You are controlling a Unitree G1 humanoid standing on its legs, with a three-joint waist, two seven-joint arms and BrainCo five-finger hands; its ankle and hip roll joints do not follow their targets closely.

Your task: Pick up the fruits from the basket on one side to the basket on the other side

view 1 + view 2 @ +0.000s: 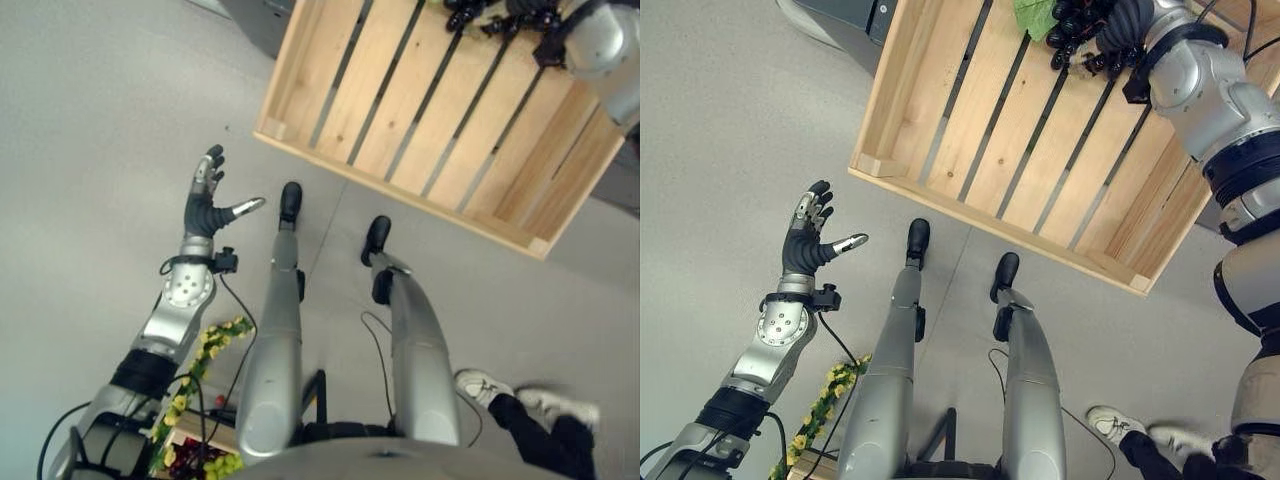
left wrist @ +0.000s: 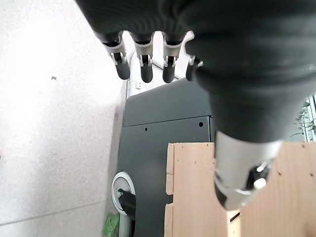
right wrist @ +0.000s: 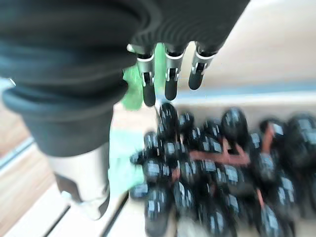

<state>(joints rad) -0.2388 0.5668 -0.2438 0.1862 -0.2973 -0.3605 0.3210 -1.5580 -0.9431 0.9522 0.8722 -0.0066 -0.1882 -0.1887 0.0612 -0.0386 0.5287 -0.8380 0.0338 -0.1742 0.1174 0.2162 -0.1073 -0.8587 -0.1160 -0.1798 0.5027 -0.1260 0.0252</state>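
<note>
A bunch of black grapes (image 1: 1077,35) with a green leaf (image 1: 1035,15) lies at the far end of a slatted wooden crate (image 1: 970,130). My right hand (image 1: 1127,25) is over that bunch. In the right wrist view its fingers (image 3: 170,74) are straight and just above the black grapes (image 3: 207,168), curled round nothing. My left hand (image 1: 207,205) hangs open above the grey floor to the left of the crate, fingers spread and empty. At the lower left stands a basket (image 1: 165,440) trimmed with yellow flowers, holding green grapes (image 1: 222,464).
A dark grey cabinet (image 2: 163,128) stands behind the crate's far left corner. A person's white shoe (image 1: 487,385) and dark trouser leg are on the floor at the lower right. The crate's raised wooden rim (image 1: 400,200) faces me.
</note>
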